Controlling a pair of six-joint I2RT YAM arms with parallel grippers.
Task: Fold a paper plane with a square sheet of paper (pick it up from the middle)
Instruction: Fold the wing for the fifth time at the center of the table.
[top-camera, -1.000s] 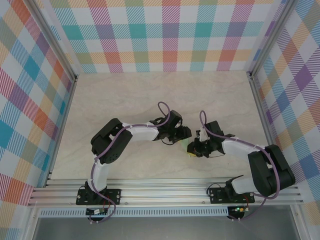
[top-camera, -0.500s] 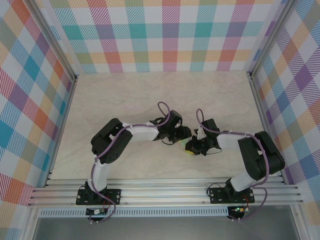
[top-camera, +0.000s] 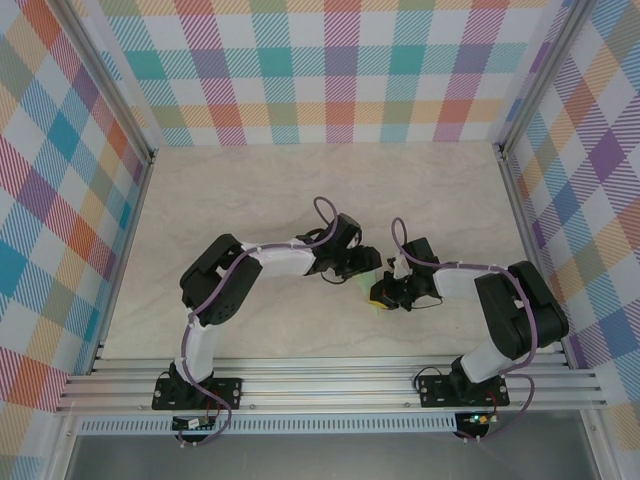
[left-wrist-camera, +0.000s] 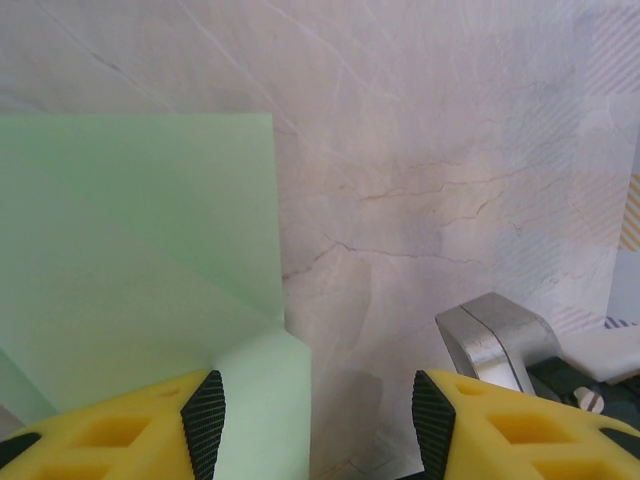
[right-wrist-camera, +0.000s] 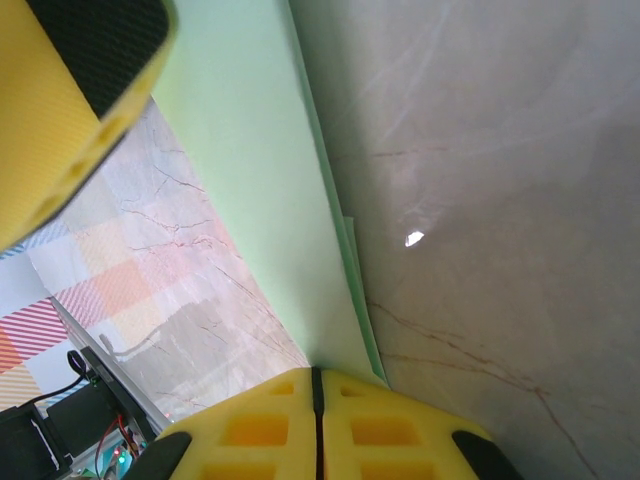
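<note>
The marble-patterned table (top-camera: 250, 200) sits inside plaid walls (top-camera: 330, 70), with an aluminium rail (top-camera: 330, 385) along its near edge where both bases are bolted. The left arm (top-camera: 280, 260) rises from its base, bends at the elbow and stretches right toward the table's middle. The right arm (top-camera: 510, 310) folds back on itself and reaches left, so the two wrists meet near the centre, close together.

The sheet of paper (left-wrist-camera: 140, 230) is there between them, low over the table. The right gripper (right-wrist-camera: 318, 420) has its yellow fingers pressed flat together, and the paper's edge comes straight out of the seam between them. The left gripper (left-wrist-camera: 318, 430) is spread wide and grips nothing. One of its pads (left-wrist-camera: 205, 425) sits over a folded corner of the sheet, though contact cannot be judged.

From the right wrist, the paper (right-wrist-camera: 260, 200) is a long narrow band running from the clamp up and left, past a yellow finger (right-wrist-camera: 70, 100). From the left wrist, its broad face shows a diagonal crease and a straight right edge. A grey metal part (left-wrist-camera: 495, 340) lies just beside the other pad (left-wrist-camera: 432, 425).
</note>
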